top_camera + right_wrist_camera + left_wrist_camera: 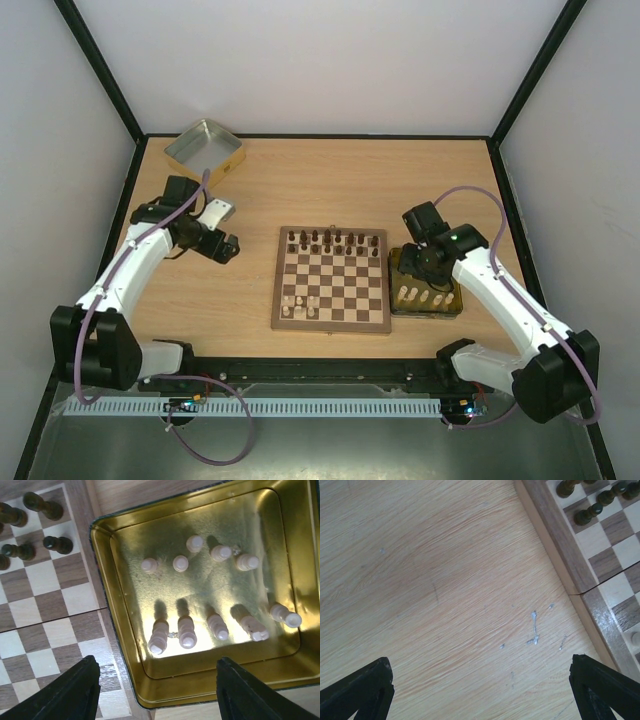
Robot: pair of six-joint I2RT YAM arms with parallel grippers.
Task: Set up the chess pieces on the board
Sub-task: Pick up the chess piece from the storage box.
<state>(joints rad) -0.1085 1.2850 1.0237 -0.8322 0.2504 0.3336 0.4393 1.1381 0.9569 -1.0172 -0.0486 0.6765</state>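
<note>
The board (pixel 340 282) lies mid-table. Dark chess pieces (pixel 335 240) fill its far rows, and a few cream pieces (pixel 300 302) stand at its near left. Several more cream pieces (pixel 187 632) stand in a gold tin (pixel 200 680) just right of the board (pixel 75 597). My right gripper (pixel 160 687) is open and empty above the tin's far-left part, also seen in the top view (pixel 415 263). My left gripper (pixel 480 690) is open and empty over bare table left of the board (pixel 555 555); dark pieces (pixel 590 512) show at the frame's top right.
A second, silver tin (pixel 205 148) stands at the table's far left. Black frame rails and white walls bound the table. The left gripper (pixel 225 247) sits between that tin and the board. Dark pieces (pixel 57 543) stand on the board close to the gold tin's edge.
</note>
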